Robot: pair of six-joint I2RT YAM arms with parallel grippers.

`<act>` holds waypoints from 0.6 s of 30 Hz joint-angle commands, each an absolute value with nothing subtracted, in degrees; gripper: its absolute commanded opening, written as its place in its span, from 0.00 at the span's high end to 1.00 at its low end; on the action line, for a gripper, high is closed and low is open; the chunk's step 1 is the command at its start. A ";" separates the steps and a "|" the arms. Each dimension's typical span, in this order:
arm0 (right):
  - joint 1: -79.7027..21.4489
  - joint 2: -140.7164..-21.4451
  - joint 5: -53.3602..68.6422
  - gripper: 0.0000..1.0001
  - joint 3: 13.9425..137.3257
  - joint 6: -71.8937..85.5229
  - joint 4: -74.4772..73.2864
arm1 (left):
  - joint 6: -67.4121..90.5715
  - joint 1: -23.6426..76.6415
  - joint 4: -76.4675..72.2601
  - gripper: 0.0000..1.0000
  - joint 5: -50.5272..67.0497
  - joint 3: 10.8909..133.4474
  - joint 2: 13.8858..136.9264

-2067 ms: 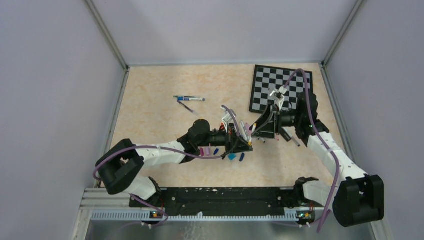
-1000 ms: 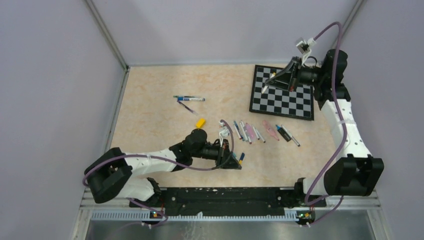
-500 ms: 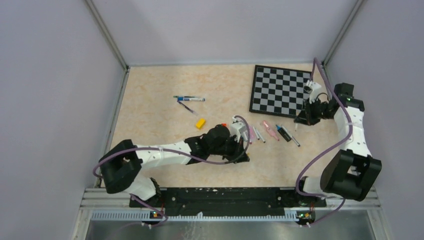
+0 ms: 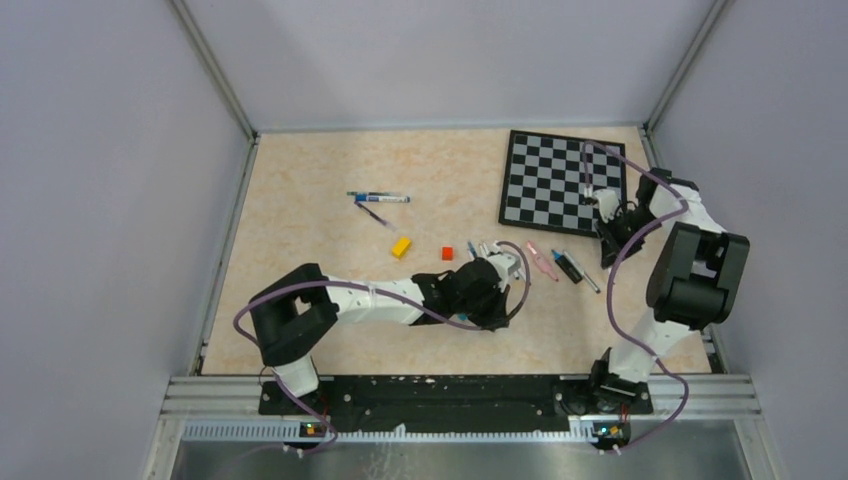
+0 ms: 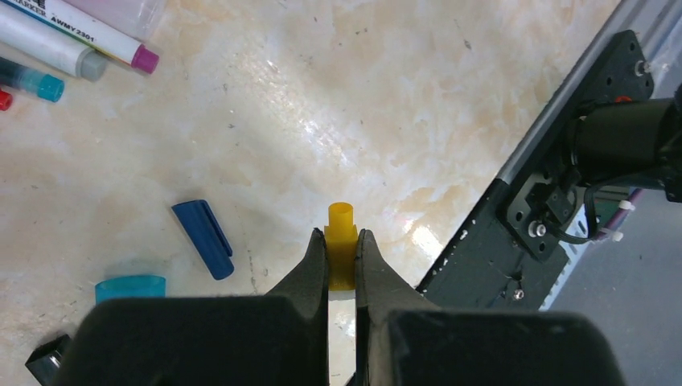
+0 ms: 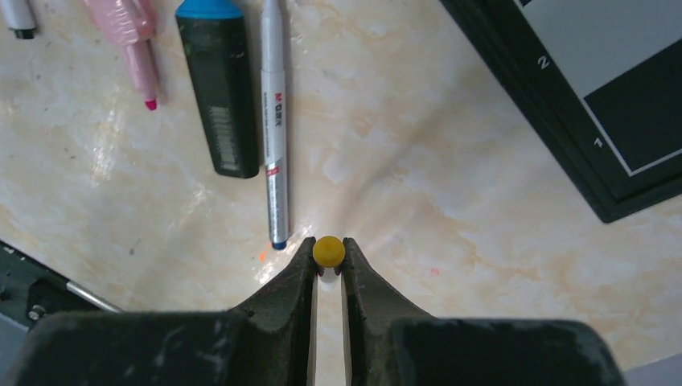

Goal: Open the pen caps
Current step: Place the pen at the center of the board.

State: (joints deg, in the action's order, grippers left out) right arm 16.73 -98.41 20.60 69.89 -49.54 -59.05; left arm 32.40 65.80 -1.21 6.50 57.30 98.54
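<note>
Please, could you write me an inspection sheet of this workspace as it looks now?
Surface: beige table; no spill seen.
Job's things: row of pens between the arms; blue-white pen farther back; loose blue cap and cyan cap lying flat.
Clutter: chessboard, yellow block, red cube.
Grippers: left gripper, fingers shut on yellow cap; right gripper shut on small yellow piece, kind unclear.
Cables: purple cable loops beside the left gripper.
Surroundings: grey walls; metal frame rails; black strip and toothed rail along the front edge.
</note>
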 commanded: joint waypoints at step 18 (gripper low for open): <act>12.46 -108.45 20.11 0.71 76.18 -46.56 -58.24 | 32.40 66.63 3.62 0.87 2.24 62.31 104.80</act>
